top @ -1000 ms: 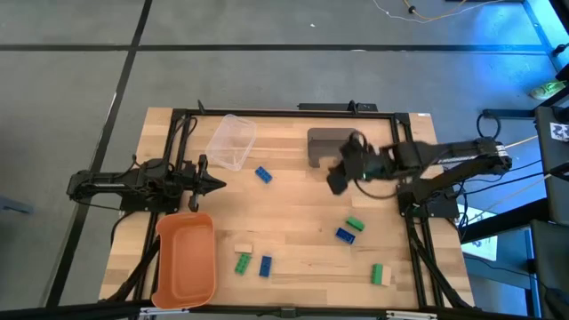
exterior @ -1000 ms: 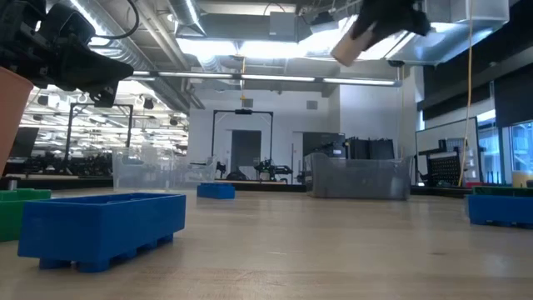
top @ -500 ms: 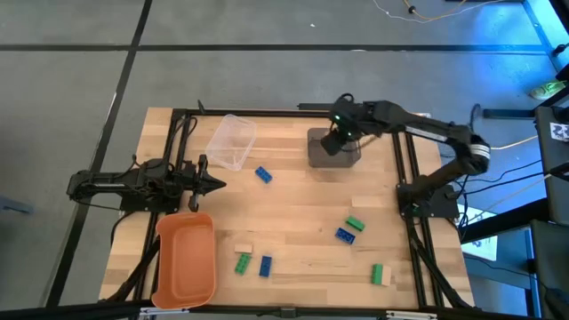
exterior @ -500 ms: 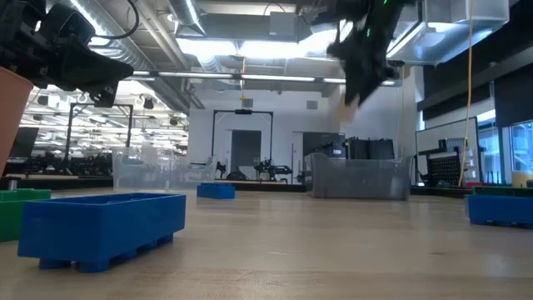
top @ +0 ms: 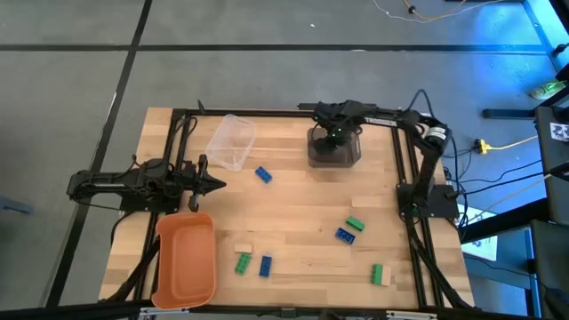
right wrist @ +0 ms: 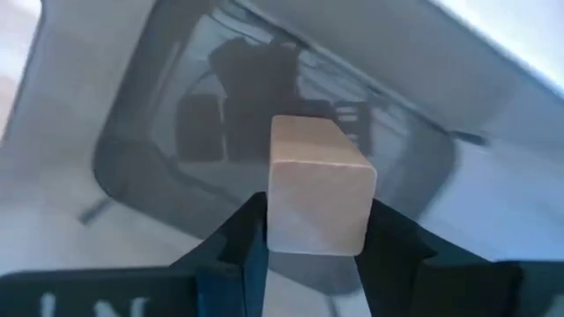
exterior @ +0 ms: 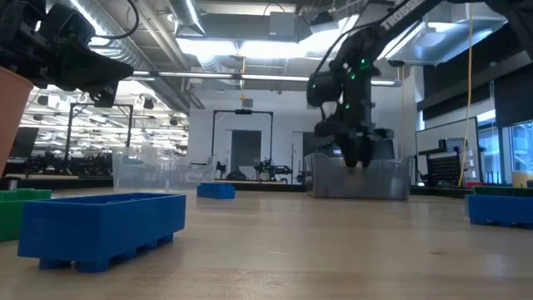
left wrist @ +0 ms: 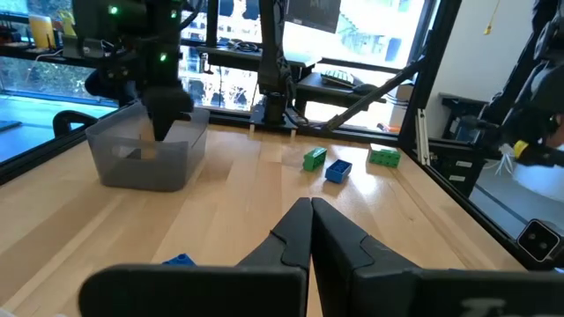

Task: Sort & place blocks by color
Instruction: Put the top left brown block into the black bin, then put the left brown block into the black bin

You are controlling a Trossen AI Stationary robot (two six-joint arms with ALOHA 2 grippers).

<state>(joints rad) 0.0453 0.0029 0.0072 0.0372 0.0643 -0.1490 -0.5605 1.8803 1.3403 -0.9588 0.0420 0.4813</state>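
Note:
My right gripper (top: 336, 135) hangs over the grey bin (top: 333, 153) near the table's far edge, shut on a pale tan block (right wrist: 317, 185). In the low view its fingers (exterior: 356, 157) reach down to the bin's rim (exterior: 358, 167). My left gripper (top: 212, 184) waits shut above the table's left side, beside the orange tray (top: 187, 258). Loose blocks lie flat on the table: a blue one (top: 264, 174) in the middle, a green (top: 355, 224) and a blue (top: 345, 236) at right, and a tan (top: 243, 248), a green (top: 242, 262) and a blue (top: 266, 265) near the front. My right gripper pinches the tan block by two opposite side faces (right wrist: 280, 211), one finger on each. The fingers come from above, pointing down. The block is lifted clear over the grey bin's inside (right wrist: 211, 114), its free end (right wrist: 308, 132) sticking out past the fingertips.
A clear plastic tub (top: 231, 140) lies tilted at the far left. Another green block (top: 377, 274) sits near the front right corner. Bare wood lies between the bin and the near blocks. Black frame rails run along the table's edges.
My right gripper has carried the tan block from over the table's right-middle toward the far edge, then sunk down to the grey bin's rim, turning to point straight down. It has stayed shut on the block.

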